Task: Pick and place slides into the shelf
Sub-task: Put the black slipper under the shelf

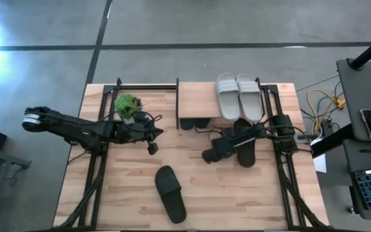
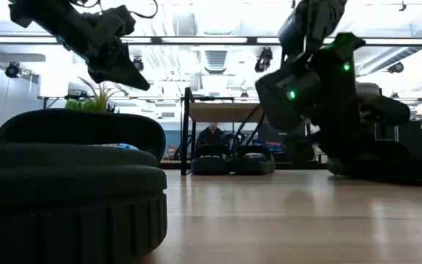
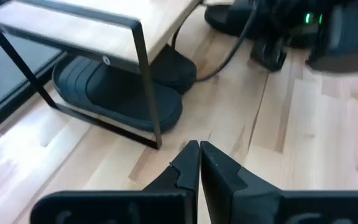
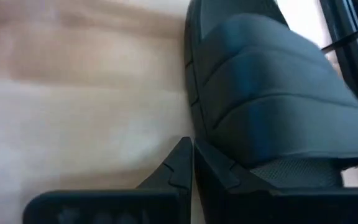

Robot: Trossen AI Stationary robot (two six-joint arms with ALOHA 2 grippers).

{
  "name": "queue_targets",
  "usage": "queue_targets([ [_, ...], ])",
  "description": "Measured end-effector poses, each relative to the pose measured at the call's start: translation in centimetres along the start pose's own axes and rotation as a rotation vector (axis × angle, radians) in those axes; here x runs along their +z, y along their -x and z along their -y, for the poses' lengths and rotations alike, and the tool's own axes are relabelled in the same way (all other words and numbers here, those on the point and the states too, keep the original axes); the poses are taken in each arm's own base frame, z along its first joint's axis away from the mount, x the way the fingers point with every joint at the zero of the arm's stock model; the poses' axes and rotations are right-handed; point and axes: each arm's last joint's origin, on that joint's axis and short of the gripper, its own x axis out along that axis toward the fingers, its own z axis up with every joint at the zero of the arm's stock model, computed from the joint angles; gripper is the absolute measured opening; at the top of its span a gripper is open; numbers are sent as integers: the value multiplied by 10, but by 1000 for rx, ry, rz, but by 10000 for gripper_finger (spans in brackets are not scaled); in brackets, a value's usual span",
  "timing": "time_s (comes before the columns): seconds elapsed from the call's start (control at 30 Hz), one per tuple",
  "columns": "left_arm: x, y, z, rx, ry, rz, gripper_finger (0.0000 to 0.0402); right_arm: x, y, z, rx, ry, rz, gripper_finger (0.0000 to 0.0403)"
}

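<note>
Black slides [image 1: 194,123] under the shelf [image 1: 198,98] mostly hidden by its top.

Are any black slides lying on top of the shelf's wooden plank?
No: in the high view only the two light grey slides lie on the shelf top; a black pair sits under it.

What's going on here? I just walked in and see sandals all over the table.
A two-armed robot is tidying slides into the small shelf. Two light grey slides lie on its top and two black slides sit underneath. The right tool is shut and sits low beside a black slide near the shelf, not gripping it. The left tool is shut and empty, hovering in front of the shelf. Another black slide waits alone on the table's near side.
</note>
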Motion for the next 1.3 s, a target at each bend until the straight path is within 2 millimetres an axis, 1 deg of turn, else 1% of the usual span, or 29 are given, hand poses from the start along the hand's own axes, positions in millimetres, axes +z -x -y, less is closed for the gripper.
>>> queue_targets([
  [0.23,-2,-5,1,5,-15,-19,0,5,8,9,49,15,52,8],
  [0.37,-1,-5,2,5,-17,-17,0,10,15,7,124,29,68,9],
  [0.5,4,-4,3,2,-58,-6,0,16,38,8,238,44,80,14],
  [0.57,8,-5,4,2,-59,-2,0,15,51,14,281,68,71,22],
  [0.63,11,-5,4,2,-52,0,0,12,69,26,347,110,27,31],
  [0.7,14,-4,5,0,-47,11,0,3,86,42,410,127,-49,37],
  [0.77,14,-4,5,1,-47,9,0,-14,97,61,429,80,-138,38],
  [0.83,14,-4,5,0,-47,9,0,-34,104,82,374,10,-232,35],
  [0.9,14,-3,5,0,-45,11,0,-56,109,103,298,-48,-285,31],
  [0.97,13,-4,5,0,-46,11,0,-75,111,118,251,-52,-315,27],
  [1.07,14,-4,5,-2,-43,19,0,-93,110,127,187,3,-373,27],
  [1.2,15,-4,5,-4,-37,30,0,-103,103,130,140,18,-373,28],
  [1.3,15,-4,5,-4,-36,30,0,-108,88,129,89,23,-331,29],
])
